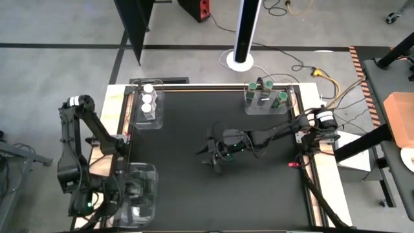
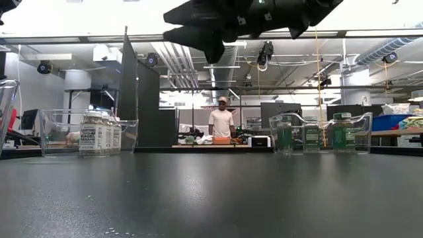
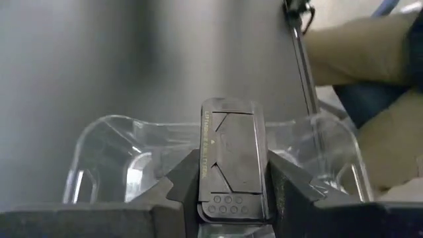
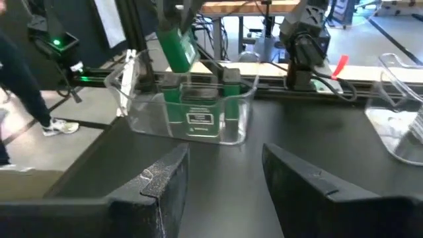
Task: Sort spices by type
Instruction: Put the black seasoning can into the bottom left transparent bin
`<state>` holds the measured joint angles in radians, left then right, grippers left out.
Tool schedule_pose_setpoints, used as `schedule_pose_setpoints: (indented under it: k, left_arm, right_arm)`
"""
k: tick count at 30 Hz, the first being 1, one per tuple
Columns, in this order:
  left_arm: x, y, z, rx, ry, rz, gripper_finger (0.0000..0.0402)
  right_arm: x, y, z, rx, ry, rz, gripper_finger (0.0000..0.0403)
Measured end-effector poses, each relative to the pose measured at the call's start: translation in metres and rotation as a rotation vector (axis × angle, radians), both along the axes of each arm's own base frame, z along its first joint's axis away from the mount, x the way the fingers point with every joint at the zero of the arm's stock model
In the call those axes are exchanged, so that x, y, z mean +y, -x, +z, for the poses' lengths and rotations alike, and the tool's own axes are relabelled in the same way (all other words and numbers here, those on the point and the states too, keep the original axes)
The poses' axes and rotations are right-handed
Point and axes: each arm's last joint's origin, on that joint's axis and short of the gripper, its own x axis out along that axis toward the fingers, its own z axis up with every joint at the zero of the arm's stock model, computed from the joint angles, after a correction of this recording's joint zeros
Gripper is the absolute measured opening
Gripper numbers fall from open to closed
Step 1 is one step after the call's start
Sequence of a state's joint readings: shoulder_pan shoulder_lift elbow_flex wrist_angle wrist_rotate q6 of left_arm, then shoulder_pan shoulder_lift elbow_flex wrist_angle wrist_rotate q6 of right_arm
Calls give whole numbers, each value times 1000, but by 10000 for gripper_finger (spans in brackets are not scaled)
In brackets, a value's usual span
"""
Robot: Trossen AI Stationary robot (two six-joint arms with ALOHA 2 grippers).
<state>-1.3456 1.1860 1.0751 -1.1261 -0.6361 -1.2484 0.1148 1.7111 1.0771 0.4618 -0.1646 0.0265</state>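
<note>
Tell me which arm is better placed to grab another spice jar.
Probably the right gripper: it hangs mid-table with open, empty jaws, facing the green-lidded jars. The left gripper sits over the near-left clear tray.

high: overhead, straight down | low: tabletop level | wrists: forward

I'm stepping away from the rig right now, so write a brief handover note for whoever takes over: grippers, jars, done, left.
Right gripper: open, empty, raised over the mid-mat.
Left gripper: parked over the near-left clear tray, which looks empty; whether its fingers are open or shut is unclear.
White-lidded jars: together in the far-left tray.
Green-lidded jars: together in the far-right tray.
Done: both types appear grouped.
Left: no loose jars seen on the mat; confirm, then park the arms.
</note>
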Motion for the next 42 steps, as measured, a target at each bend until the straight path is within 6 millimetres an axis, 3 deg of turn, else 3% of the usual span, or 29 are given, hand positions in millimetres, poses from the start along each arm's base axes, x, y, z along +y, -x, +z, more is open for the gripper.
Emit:
schedule_pose_setpoints:
  k: [5, 12, 28, 42]
  left_arm:
    - [-15, 12, -17, 20, -105, -68, 109]
    - [-9, 26, -28, 49, -259, -63, 109]
    - [11, 40, -53, 28, -104, -21, 109]
    - [10, 38, -87, -24, -53, 34, 109]
  right_arm:
    - [10, 1, 2, -26, -10, 23, 178]
    - [20, 1, 8, -88, -34, 38, 180]
    - [18, -1, 11, -125, -45, -46, 172]
    - [18, -1, 11, -128, -28, -52, 171]
